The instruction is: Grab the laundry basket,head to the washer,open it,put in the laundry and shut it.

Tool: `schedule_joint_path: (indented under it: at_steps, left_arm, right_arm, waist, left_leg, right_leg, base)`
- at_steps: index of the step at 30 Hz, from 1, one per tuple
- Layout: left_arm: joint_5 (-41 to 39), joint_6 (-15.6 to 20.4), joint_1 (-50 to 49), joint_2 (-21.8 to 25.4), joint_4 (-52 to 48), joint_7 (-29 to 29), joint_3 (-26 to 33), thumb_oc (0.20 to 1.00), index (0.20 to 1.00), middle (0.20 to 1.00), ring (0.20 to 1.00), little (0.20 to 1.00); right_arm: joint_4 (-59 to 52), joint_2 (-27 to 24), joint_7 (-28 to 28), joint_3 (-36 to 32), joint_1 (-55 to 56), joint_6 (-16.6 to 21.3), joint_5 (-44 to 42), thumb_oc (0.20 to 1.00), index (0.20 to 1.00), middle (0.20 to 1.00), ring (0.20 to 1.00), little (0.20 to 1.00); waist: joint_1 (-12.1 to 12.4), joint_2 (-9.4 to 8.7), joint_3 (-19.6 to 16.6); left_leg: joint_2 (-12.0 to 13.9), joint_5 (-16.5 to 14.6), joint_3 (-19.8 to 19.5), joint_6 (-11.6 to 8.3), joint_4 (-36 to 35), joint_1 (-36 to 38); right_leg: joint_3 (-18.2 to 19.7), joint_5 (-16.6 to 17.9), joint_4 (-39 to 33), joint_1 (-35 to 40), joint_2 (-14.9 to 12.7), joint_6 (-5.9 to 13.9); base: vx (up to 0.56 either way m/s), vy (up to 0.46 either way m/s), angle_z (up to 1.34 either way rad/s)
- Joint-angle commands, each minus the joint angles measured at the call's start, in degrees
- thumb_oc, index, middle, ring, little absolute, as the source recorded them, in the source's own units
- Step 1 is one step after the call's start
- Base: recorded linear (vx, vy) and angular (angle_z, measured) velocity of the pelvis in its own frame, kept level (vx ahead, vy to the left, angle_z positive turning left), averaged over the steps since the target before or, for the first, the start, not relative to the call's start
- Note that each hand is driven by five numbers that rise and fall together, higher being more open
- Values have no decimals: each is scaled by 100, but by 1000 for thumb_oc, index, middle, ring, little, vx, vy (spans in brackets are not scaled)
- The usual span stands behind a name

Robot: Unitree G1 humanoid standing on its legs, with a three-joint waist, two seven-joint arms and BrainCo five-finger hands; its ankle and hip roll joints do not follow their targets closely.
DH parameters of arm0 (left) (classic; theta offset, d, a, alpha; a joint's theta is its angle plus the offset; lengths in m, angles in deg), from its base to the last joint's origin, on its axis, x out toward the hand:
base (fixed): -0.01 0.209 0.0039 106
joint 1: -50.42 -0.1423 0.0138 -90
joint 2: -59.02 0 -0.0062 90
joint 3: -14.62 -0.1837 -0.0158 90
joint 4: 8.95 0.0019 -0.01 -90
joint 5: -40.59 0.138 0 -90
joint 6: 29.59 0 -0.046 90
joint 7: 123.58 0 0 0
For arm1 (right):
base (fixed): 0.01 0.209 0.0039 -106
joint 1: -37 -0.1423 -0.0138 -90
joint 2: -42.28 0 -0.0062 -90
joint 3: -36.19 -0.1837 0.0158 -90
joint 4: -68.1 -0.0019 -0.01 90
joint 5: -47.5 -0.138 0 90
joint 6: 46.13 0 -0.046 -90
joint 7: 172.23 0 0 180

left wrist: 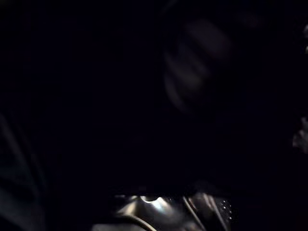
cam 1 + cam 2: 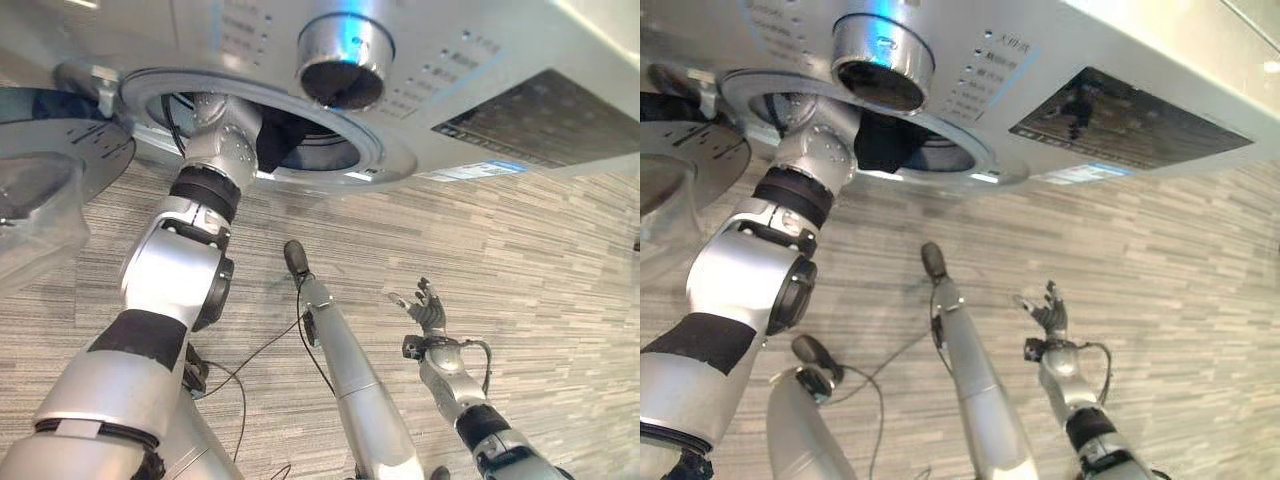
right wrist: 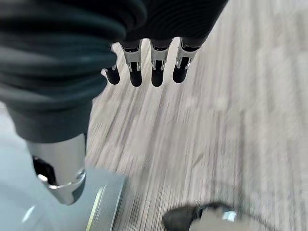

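Note:
The washer [image 2: 480, 60] stands in front of me, its round opening [image 2: 385, 165] uncovered. My left arm [image 2: 205, 190] reaches up into that opening, and the hand is hidden inside past the wrist. Dark laundry [image 2: 275, 140] lies in the mouth of the drum beside the wrist. In the left wrist view it is dark inside, with a strip of shiny perforated drum metal [image 1: 159, 207]. My right hand [image 2: 428, 308] hangs low over the floor, away from the washer, with its fingers [image 3: 144, 72] straight and spread and nothing in them.
The washer's round glass door [image 2: 50, 160] is swung open at the left, next to my left arm. A silver dial [image 2: 345, 50] and a dark display panel [image 2: 540, 120] sit on the washer's front. Grey striped floor [image 2: 520, 260] spreads below.

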Motion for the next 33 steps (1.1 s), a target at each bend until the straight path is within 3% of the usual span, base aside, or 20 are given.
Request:
schedule_joint_path:
  at_steps: [1, 3, 5, 6, 7, 9, 11, 12, 13, 14, 17, 18, 19, 20, 21, 24, 28, 31, 32, 33]
  left_arm:
    - [-149, 853, 2064, 630, -503, 313, -230, 200, 200, 200, 200, 200]
    - [-429, 1189, 2211, 1025, -882, 349, -218, 200, 200, 200, 200, 200]
    - [-287, 1165, 2121, 1115, -979, 340, -321, 200, 200, 200, 200, 200]
    - [-155, 980, 1955, 1236, -901, 224, -440, 878, 878, 878, 878, 878]
    - [4, 800, 1859, 1287, -782, 110, -587, 1000, 1000, 1000, 1000, 1000]
    - [1090, -198, 1776, 1446, 126, -764, -1505, 1000, 1000, 1000, 1000, 1000]
    - [2736, -1102, 1561, 1576, 1030, -1413, -2371, 1000, 1000, 1000, 1000, 1000]
    - [3586, -1382, 1522, 1539, 1411, -1577, -2666, 1000, 1000, 1000, 1000, 1000]
    - [5059, -1779, 1373, 1379, 1860, -1546, -3151, 1000, 1000, 1000, 1000, 1000]
    - [5073, -1780, 1376, 1373, 1865, -1543, -3152, 1000, 1000, 1000, 1000, 1000]
    - [6265, -2007, 1143, 1009, 2082, -1609, -3392, 1000, 1000, 1000, 1000, 1000]
    - [6661, -2049, 1156, 929, 2084, -1592, -3586, 1000, 1000, 1000, 1000, 1000]
    - [7747, -1999, 1236, 768, 1826, -1565, -4253, 1000, 1000, 1000, 1000, 1000]
    - [7760, -2003, 1238, 765, 1822, -1569, -4258, 1000, 1000, 1000, 1000, 1000]
    - [8429, -1905, 1397, 689, 1507, -1428, -4680, 1000, 1000, 1000, 1000, 1000]
    - [9413, -1676, 1523, 433, 665, -1331, -5310, 1000, 1000, 1000, 1000, 1000]
    - [9478, -1704, 1550, 88, -425, -1019, -5197, 1000, 1000, 1000, 1000, 1000]
    - [9122, -1817, 1192, -131, -857, -869, -4584, 1000, 1000, 1000, 1000, 1000]
    - [8988, -1789, 708, -312, -979, -806, -4132, 1000, 1000, 1000, 1000, 1000]
    - [8993, -1794, 700, -305, -996, -814, -4114, 1000, 1000, 1000, 1000, 1000]
  right_arm:
    - [-214, -465, 187, -314, 290, 161, -113, 1000, 1000, 1000, 1000, 1000]
    - [-481, -651, 186, -520, 568, 169, 67, 1000, 1000, 1000, 1000, 1000]
    - [-595, -693, 178, -610, 733, 155, 128, 1000, 1000, 1000, 1000, 1000]
    - [-620, -724, 137, -737, 839, 168, 140, 1000, 1000, 1000, 1000, 1000]
    - [-587, -746, 112, -825, 902, 184, 111, 1000, 1000, 1000, 1000, 1000]
    - [-374, -818, -34, -991, 852, 206, -14, 1000, 1000, 1000, 1000, 1000]
    - [-205, -899, -216, -1053, 692, 89, -81, 1000, 1000, 1000, 1000, 1000]
    - [-64, -899, -303, -989, 617, -9, -108, 1000, 1000, 1000, 1000, 1000]
    - [20, -884, -458, -803, 561, -122, -122, 1000, 1000, 1000, 1000, 1000]
    - [25, -879, -459, -802, 559, -119, -124, 1000, 1000, 1000, 1000, 1000]
    - [-148, -899, -615, -440, 610, -166, -38, 1000, 1000, 1000, 1000, 1000]
    - [-200, -943, -658, -364, 660, -169, 10, 1000, 1000, 1000, 1000, 1000]
    - [-373, -1040, -728, -298, 762, -183, 113, 1000, 1000, 1000, 1000, 1000]
    - [-379, -1030, -728, -304, 767, -187, 117, 1000, 1000, 1000, 1000, 1000]
    - [-437, -1075, -761, -273, 828, -159, 195, 1000, 1000, 1000, 1000, 1000]
    - [1118, -883, -746, -64, 382, 85, 134, 1000, 1000, 1000, 1000, 1000]
    - [1904, -721, -777, 70, 177, 118, 48, 1000, 1000, 1000, 1000, 1000]
    - [2295, -615, -848, 82, 158, 68, 15, 1000, 1000, 1000, 1000, 1000]
    - [2444, -723, -791, 57, 19, -12, 43, 1000, 1000, 1000, 1000, 1000]
    - [2447, -737, -792, 61, 20, -14, 43, 1000, 1000, 1000, 1000, 1000]
  waist:
    - [-182, 77, -77]
    - [-180, 49, -179]
    - [-148, 76, -214]
    - [-106, 105, -230]
    - [-77, 142, -235]
    - [-55, 250, -235]
    - [-20, 329, -249]
    - [-23, 329, -243]
    - [-49, 297, -250]
    - [-52, 288, -244]
    - [-119, 144, -230]
    - [-132, 121, -237]
    - [-124, 114, -242]
    - [-120, 102, -236]
    - [-97, 100, -221]
    - [46, 209, -126]
    - [247, 323, -83]
    - [369, 358, -53]
    - [430, 350, -50]
    - [425, 362, -47]
  left_leg:
    - [485, -408, 60, -23, -191, 1116]
    - [601, -321, 69, -78, -197, 1104]
    - [642, -273, 27, -100, -172, 1053]
    - [657, -199, -27, -121, -168, 1016]
    - [655, -146, -51, -125, -166, 1001]
    - [637, -47, -106, -113, -211, 978]
    - [588, 2, -119, -91, -339, 1030]
    - [543, 12, -136, -77, -400, 1076]
    - [512, 40, -173, -77, -507, 1147]
    - [506, 44, -171, -76, -515, 1159]
    - [464, 64, -174, -83, -680, 1312]
    - [454, 52, -189, -85, -740, 1351]
    - [432, 72, -213, -96, -837, 1403]
    - [430, 73, -210, -95, -842, 1414]
    - [408, 75, -218, -98, -898, 1456]
    - [318, 163, -260, -118, -1008, 1524]
    - [229, 289, -375, -131, -1119, 1554]
    - [123, 432, -400, -146, -1321, 1719]
    - [44, 493, -410, -156, -1461, 1844]
    - [43, 498, -410, -156, -1474, 1857]
  right_leg:
    - [-285, -572, 143, -122, 146, 251]
    - [-338, -558, 98, -158, 212, 265]
    - [-371, -552, 87, -167, 226, 257]
    - [-394, -550, 75, -154, 219, 244]
    - [-411, -553, 69, -136, 205, 236]
    - [-460, -535, 55, -75, 154, 210]
    - [-481, -493, 2, 24, 90, 189]
    - [-493, -481, -28, 82, 48, 176]
    - [-518, -457, -58, 183, 10, 156]
    - [-517, -458, -61, 193, 5, 157]
    - [-549, -432, -130, 350, -23, 138]
    - [-553, -427, -160, 391, -23, 139]
    - [-544, -427, -210, 462, -31, 149]
    - [-543, -428, -212, 470, -32, 150]
    - [-542, -433, -229, 515, -49, 158]
    - [-544, -477, -261, 649, -102, 167]
    - [-610, -554, -314, 817, -184, 163]
    - [-671, -549, -436, 1019, -256, 158]
    - [-704, -545, -531, 1160, -283, 144]
    - [-707, -544, -539, 1173, -285, 144]
  base:
    - [59, -65, -21]
    - [54, -91, -29]
    - [26, -82, -18]
    - [11, -71, -15]
    - [3, -37, -9]
    - [-17, 10, 1]
    - [-37, 42, 9]
    - [-22, 25, 16]
    - [-12, 9, 17]
    - [-5, -8, 20]
    - [-9, 4, 27]
    - [2, 24, 22]
    - [9, 23, 17]
    - [11, 20, 16]
    - [14, 18, 9]
    - [14, 33, 8]
    - [3, -6, 25]
    - [-6, 9, 22]
    - [-15, 14, 33]
    - [-15, 11, 27]
